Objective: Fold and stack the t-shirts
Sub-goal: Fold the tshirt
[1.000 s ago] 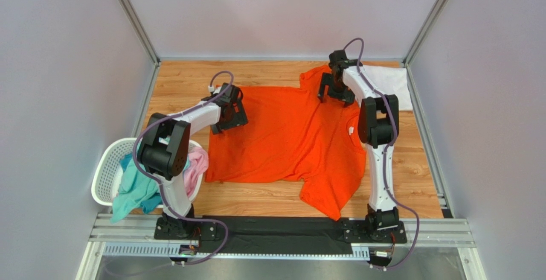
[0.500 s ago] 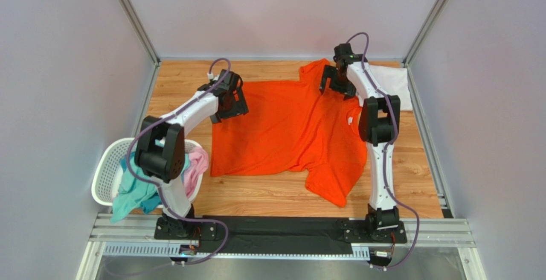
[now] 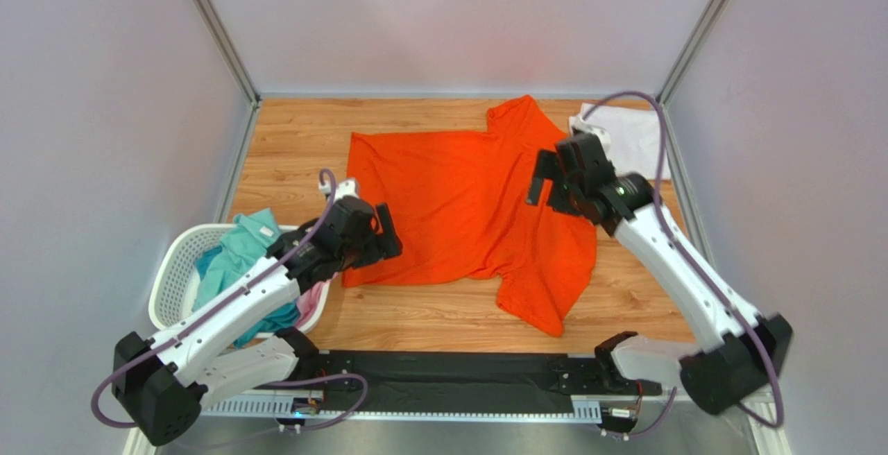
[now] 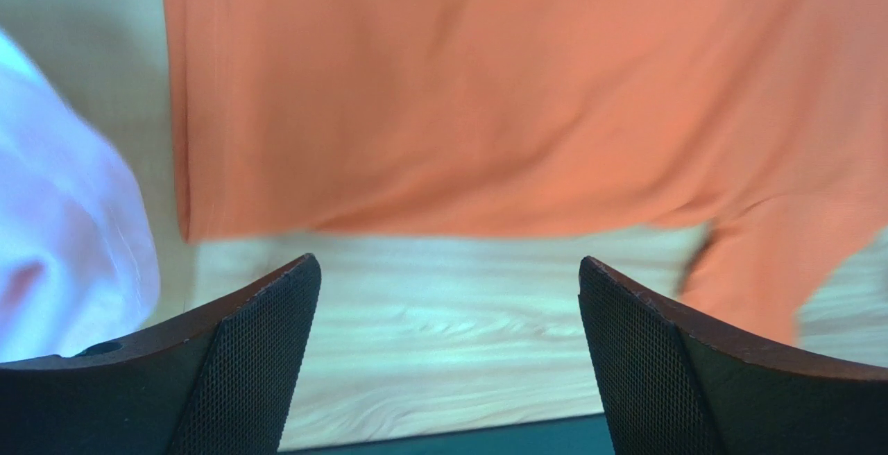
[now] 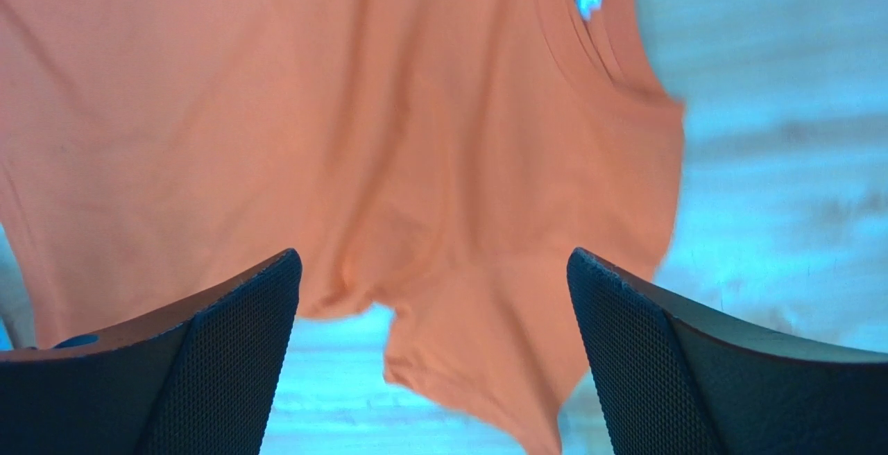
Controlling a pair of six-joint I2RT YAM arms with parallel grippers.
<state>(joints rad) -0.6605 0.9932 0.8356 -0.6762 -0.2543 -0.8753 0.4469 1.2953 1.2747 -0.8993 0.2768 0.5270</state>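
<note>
The bright orange t-shirt (image 3: 459, 200) lies spread flat on the wooden table, one sleeve toward the near edge (image 3: 542, 304). It fills the top of the left wrist view (image 4: 521, 91) and most of the right wrist view (image 5: 365, 143). A folded white t-shirt (image 3: 631, 138) lies at the back right corner. Teal (image 3: 235, 257) and pink (image 3: 311, 304) shirts sit in the basket. My left gripper (image 3: 384, 242) (image 4: 446, 268) is open and empty above the shirt's near left hem. My right gripper (image 3: 540, 179) (image 5: 433, 257) is open and empty above the shirt's right side.
The white mesh laundry basket (image 3: 167, 294) stands at the near left, beside the left arm. A pale pinkish cloth (image 4: 63, 257) shows at the left of the left wrist view. Grey walls enclose the table on three sides. A black strip (image 3: 459, 372) runs along the near edge.
Both grippers have left the far part of the orange shirt and drawn back toward the near side. The shirt now lies flat and farther back, free of both grippers.
</note>
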